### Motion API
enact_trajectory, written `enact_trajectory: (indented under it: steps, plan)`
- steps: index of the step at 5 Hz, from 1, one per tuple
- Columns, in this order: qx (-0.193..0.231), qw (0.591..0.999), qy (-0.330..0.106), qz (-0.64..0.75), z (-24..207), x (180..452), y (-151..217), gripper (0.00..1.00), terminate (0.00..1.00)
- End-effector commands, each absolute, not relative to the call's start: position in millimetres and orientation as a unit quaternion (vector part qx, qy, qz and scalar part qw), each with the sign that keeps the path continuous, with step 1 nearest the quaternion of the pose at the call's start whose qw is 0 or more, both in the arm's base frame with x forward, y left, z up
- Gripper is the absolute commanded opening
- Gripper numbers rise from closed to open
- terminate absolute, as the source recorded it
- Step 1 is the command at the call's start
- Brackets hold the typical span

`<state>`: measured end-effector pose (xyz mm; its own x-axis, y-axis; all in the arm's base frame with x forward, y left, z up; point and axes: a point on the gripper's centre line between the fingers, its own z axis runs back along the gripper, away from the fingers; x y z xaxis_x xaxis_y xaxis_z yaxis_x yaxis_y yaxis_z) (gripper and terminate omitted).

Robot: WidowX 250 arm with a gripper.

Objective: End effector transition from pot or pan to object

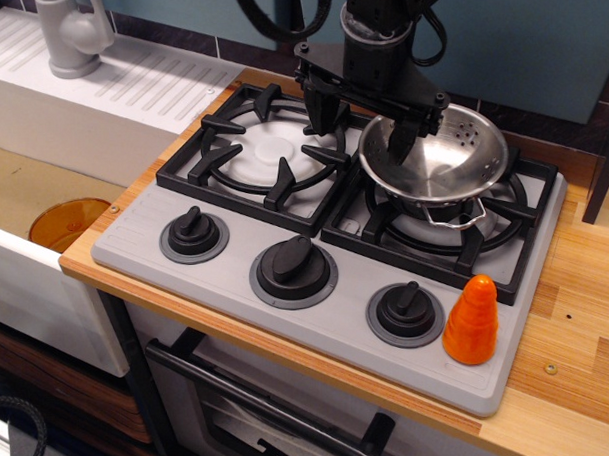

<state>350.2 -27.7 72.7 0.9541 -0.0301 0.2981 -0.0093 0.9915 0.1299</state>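
Observation:
The steel colander sits on the right burner grate, its wire loop handle pointing to the front. My black gripper hangs at the colander's left rim, open. One finger is over the left burner and the other finger is at the colander's left rim; I cannot tell whether it touches. It holds nothing. The small orange ridged cone stands upright on the stove's front right corner, right of the third knob, well in front of the gripper.
The grey toy stove has two black burner grates and three knobs along the front. A sink at the left holds a round translucent orange dish, with a grey faucet behind. Wooden counter lies to the right.

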Motion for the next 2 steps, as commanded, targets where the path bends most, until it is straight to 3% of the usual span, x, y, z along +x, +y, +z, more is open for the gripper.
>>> enact_trajectory:
  steps: [1,2]
  plan:
    - [0.065,0.986,-0.151,-0.005,72.7,350.2,-27.7,1.0,0.0]
    - [0.088,0.986,-0.142,0.014,100.0,340.4,-35.6,1.0,0.0]
